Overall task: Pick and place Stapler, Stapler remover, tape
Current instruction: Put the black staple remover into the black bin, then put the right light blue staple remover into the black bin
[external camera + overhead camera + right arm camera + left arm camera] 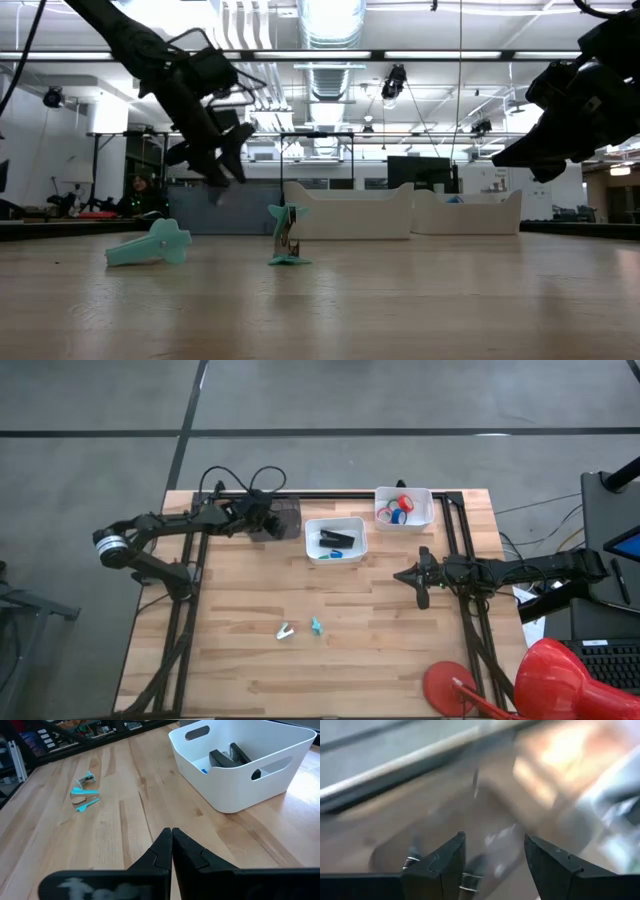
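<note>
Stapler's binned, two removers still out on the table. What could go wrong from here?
1. The two staple removers lie close together; a grasp at one may knock the other away.
2. One remover stands on end in the low view and could tip when touched.
3. The left gripper hovers open by the dark bin, beside the white bin holding the stapler; a fast swing could clip a wall. The right gripper is shut.

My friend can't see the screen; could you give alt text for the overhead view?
A wooden table with two black robot arms: left gripper over a dark bin, right gripper hovering. White bins hold the stapler and tape.
</note>
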Controlling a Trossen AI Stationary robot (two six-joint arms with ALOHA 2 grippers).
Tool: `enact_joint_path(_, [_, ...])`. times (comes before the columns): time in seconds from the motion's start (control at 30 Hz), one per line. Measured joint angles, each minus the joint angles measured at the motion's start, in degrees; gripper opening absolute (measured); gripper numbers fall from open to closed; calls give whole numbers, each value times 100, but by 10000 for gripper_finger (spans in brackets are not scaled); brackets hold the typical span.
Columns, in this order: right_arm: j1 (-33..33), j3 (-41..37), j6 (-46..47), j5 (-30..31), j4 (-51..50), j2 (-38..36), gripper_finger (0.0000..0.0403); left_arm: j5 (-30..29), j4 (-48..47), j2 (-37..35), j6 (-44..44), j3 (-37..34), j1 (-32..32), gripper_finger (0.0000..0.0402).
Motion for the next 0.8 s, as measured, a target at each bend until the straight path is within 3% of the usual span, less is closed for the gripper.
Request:
enact_joint_path(0.1, [0,0,0,0,0,-1,8,-287,-470,5,197,52,-71,202])
enact_joint_path(0.2, [0,0,0,0,0,1,8,-476,-543,5,931,52,-142,202])
enact_joint_path(0.33, [0,0,0,0,0,-1,8,-767,-455,-8,518,52,-202,202])
enact_joint_path(0.43, [0,0,0,0,-1,0,9,-362,-119,-62,574,52,-274,202])
enact_joint_path(0.57, [0,0,0,0,1,-1,8,754,134,-239,695,52,-667,202])
enact_joint_path(0.8, [0,0,0,0,0,-1,8,1257,271,-480,1318,52,-2314,202])
